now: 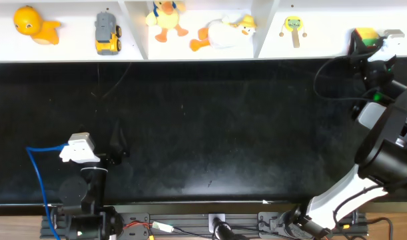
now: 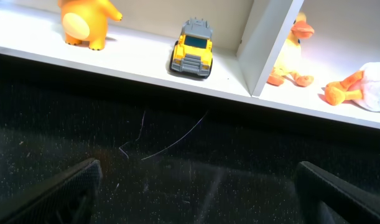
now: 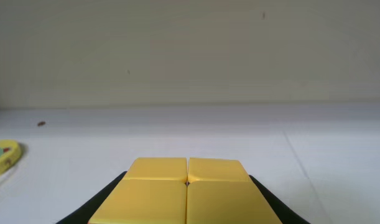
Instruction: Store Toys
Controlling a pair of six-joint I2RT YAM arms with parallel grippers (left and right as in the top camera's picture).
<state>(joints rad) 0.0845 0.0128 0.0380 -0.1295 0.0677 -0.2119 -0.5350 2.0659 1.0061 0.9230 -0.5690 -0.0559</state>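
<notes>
A yellow block cube with seams across its top face sits between my right gripper's fingers, just above the white shelf floor. From above, the right gripper is inside the shelf's far-right compartment, shut on the cube. Stored along the shelf are an orange duck, a yellow truck, a yellow plush duck, a white duck on its side and a small yellow-green toy. My left gripper stands open and empty over the black mat, facing the truck.
White dividers split the shelf into compartments. The black mat covers the table in front of the shelf. A blue cable loops beside the left arm's base. The small yellow-green toy lies inside the cube's compartment.
</notes>
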